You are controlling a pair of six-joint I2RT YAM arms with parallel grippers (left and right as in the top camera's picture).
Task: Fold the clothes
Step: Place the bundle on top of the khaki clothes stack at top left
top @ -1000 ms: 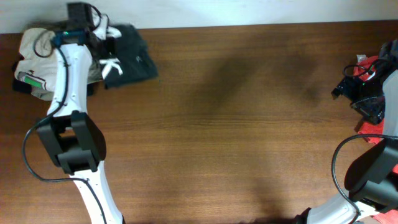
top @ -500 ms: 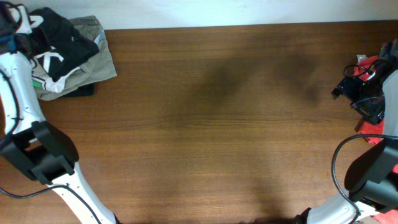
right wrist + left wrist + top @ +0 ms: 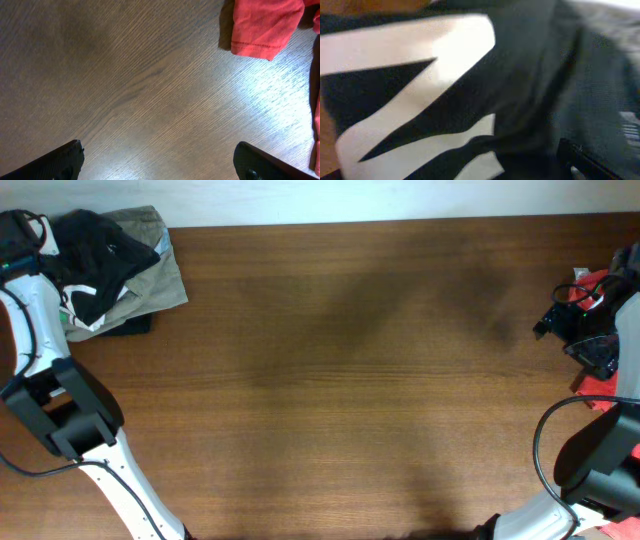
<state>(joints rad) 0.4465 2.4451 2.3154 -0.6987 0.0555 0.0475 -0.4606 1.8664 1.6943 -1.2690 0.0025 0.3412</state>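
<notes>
Both arms were built of glossy white tubular links joined by blocky black joint housings (image 3: 68, 412). A thin black cable (image 3: 30, 472) looped beside the left arm (image 3: 32, 315), and another arched off the right arm (image 3: 598, 452). The right gripper (image 3: 160, 164) had matte black fingertips (image 3: 62, 161).
</notes>
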